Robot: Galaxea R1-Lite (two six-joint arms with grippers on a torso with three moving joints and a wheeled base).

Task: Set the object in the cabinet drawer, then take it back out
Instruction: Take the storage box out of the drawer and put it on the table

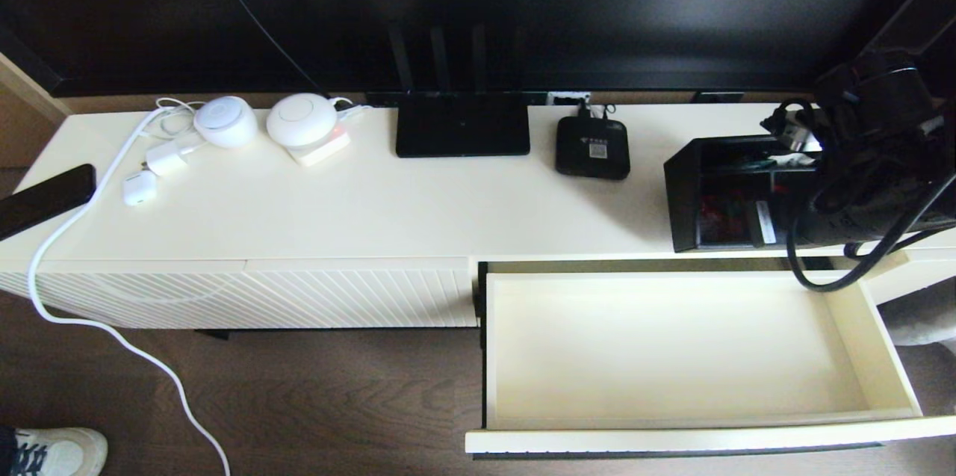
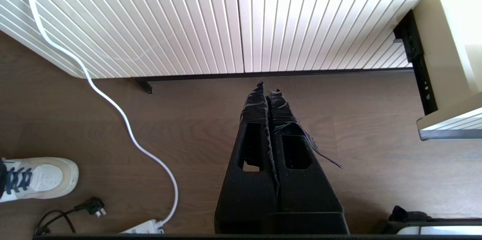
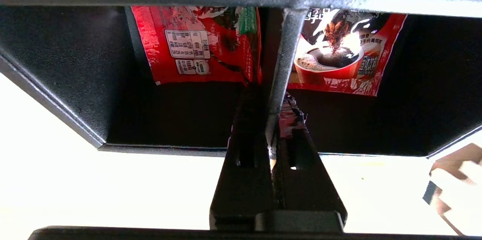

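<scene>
The cabinet drawer [image 1: 687,349] is pulled fully open at the near right, and its smooth cream interior holds nothing. Just behind it, on the right part of the cream counter [image 1: 358,207], stands the organizer box [image 1: 717,192]. It is black, rectangular, with thin metal walls and dividers. Red and white coffee sachets [image 3: 199,49] stand in its compartments, one printed with a red cup. The right end effector [image 3: 273,119] is clenched on a divider wall of the box, one finger on each side. The left end effector [image 2: 268,93] hangs over the wooden floor [image 2: 188,127] in front of the diagonally ribbed front [image 2: 150,25], its fingers pressed together and holding nothing. Farther back on the counter are a small black set-top box [image 1: 592,148] and a flat black router [image 1: 461,132].
</scene>
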